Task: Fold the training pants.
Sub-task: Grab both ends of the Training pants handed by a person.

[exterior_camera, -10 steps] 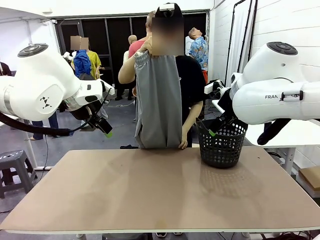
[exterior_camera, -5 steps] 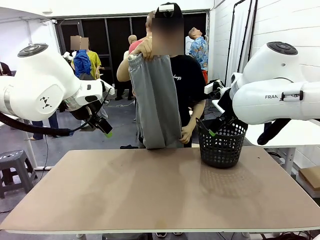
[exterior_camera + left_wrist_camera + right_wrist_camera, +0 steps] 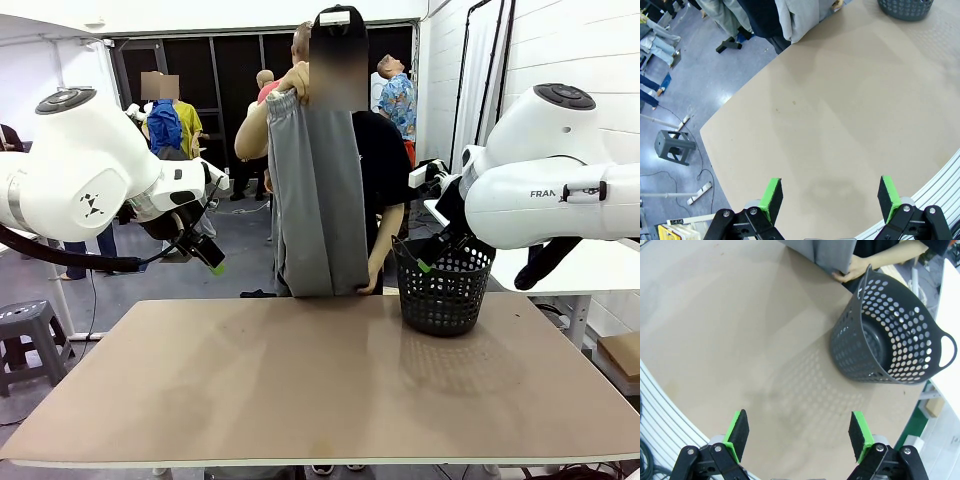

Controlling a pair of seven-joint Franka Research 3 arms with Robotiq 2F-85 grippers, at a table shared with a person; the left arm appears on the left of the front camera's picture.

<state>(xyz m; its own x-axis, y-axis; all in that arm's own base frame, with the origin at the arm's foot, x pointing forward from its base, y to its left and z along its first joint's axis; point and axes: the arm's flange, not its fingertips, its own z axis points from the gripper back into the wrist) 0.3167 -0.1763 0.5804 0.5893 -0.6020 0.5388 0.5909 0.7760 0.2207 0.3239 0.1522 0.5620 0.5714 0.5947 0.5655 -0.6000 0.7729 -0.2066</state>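
The person at the far side of the table holds the light grey training pants [image 3: 318, 195] up by the waistband with one raised hand [image 3: 292, 95], the legs hanging to the table's far edge. The other hand [image 3: 372, 272] is at the lower hem. The pants' lower end also appears in the left wrist view [image 3: 800, 17] and the right wrist view [image 3: 830, 252]. My left gripper [image 3: 208, 258] hovers open above the table's left side, green pads [image 3: 771, 197] wide apart. My right gripper [image 3: 430, 262] hangs open beside the basket, pads [image 3: 737, 432] apart, nothing held.
A black mesh basket [image 3: 443, 290] stands upright on the table's far right, seen tilted in the right wrist view [image 3: 890, 340]. The brown table [image 3: 320, 380] spreads before me. A grey stool [image 3: 674, 147] stands on the floor to the left. Other people stand far behind.
The person has shifted the hanging pants slightly, lifting the waistband and swinging the legs a little; the lower hand stays at the hem. Both arms have stayed still.
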